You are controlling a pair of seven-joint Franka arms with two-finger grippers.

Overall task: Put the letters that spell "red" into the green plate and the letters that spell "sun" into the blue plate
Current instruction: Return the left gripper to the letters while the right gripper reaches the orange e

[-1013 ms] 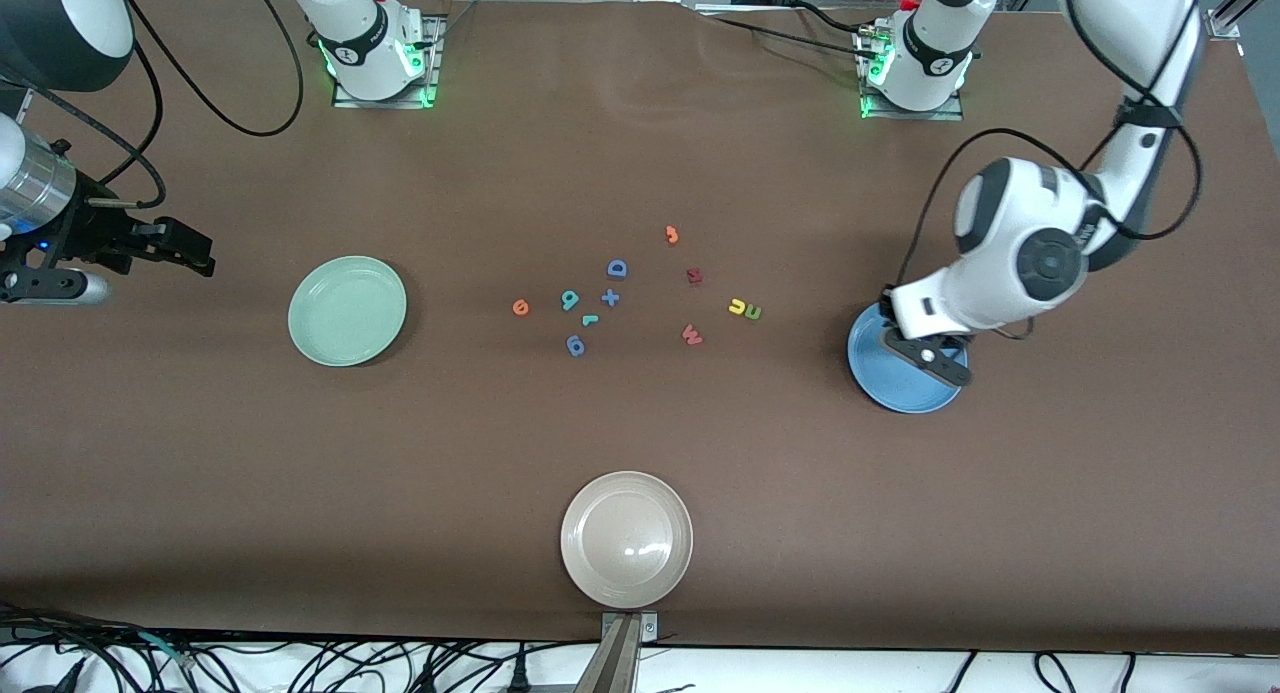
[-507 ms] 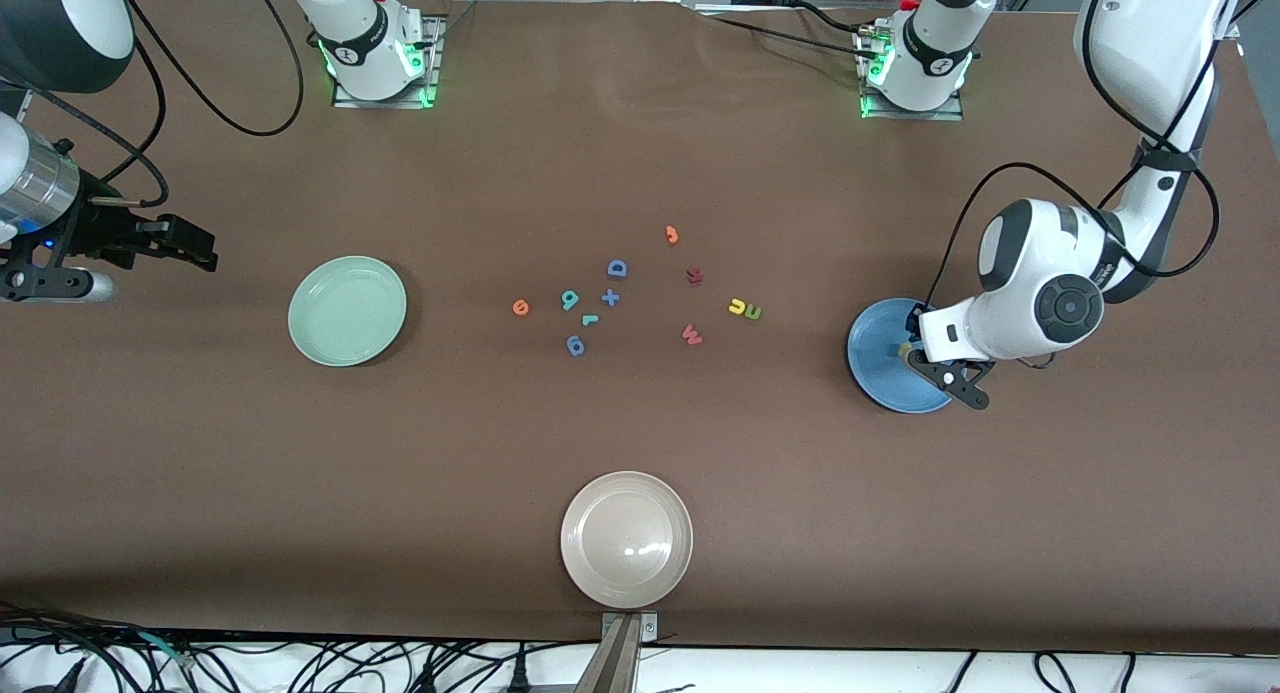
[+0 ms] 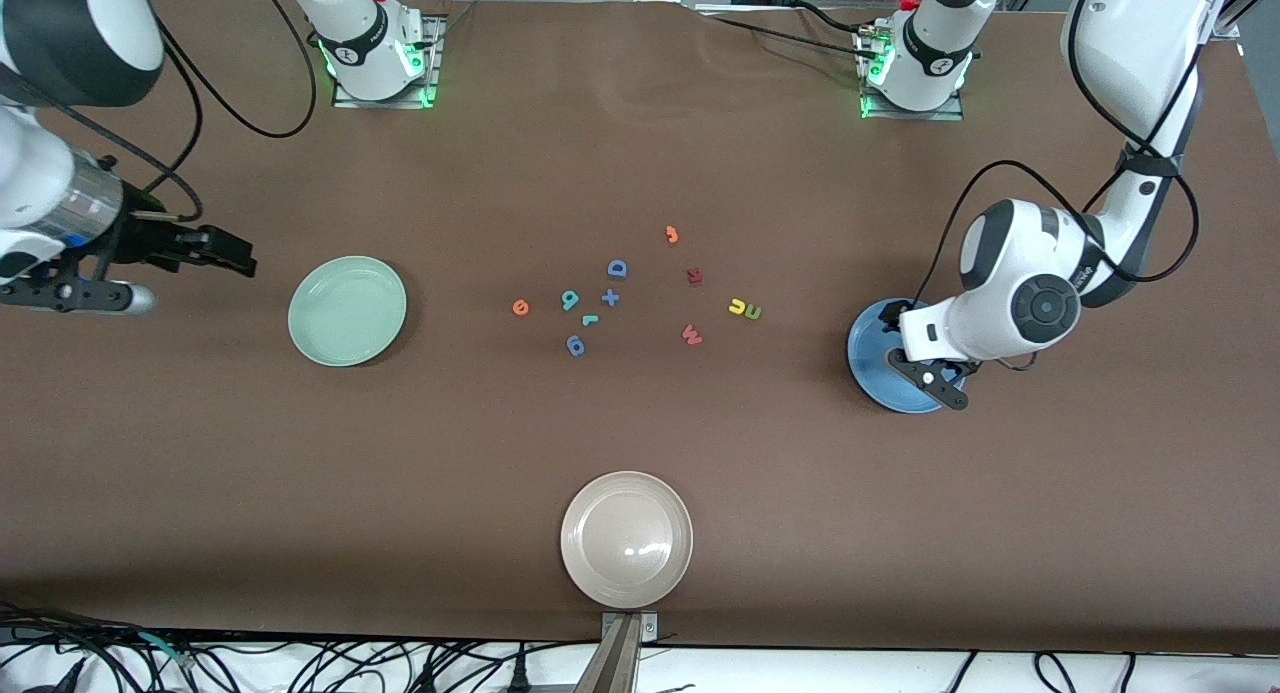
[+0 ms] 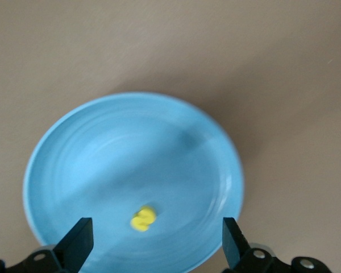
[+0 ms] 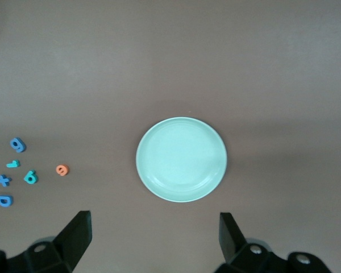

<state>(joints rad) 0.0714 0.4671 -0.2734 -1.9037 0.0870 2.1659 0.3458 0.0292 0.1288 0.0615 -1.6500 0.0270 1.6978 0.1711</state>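
The yellow "s" lies in the blue plate. My left gripper hovers open just above that plate, nothing between its fingers. The yellow "u" and olive "n" sit side by side on the table toward the blue plate. The orange "e", teal "d" and teal "r" lie mid-table. The green plate holds nothing. My right gripper hangs open beside it, at the right arm's end.
Among the letters lie a blue D, a blue plus, a blue looped piece, a red W, a dark red piece and an orange hook. A beige-white plate sits near the front edge.
The left gripper has opened and let go of the yellow "s", which now rests in the blue plate. The right gripper has drifted a little toward the green plate.
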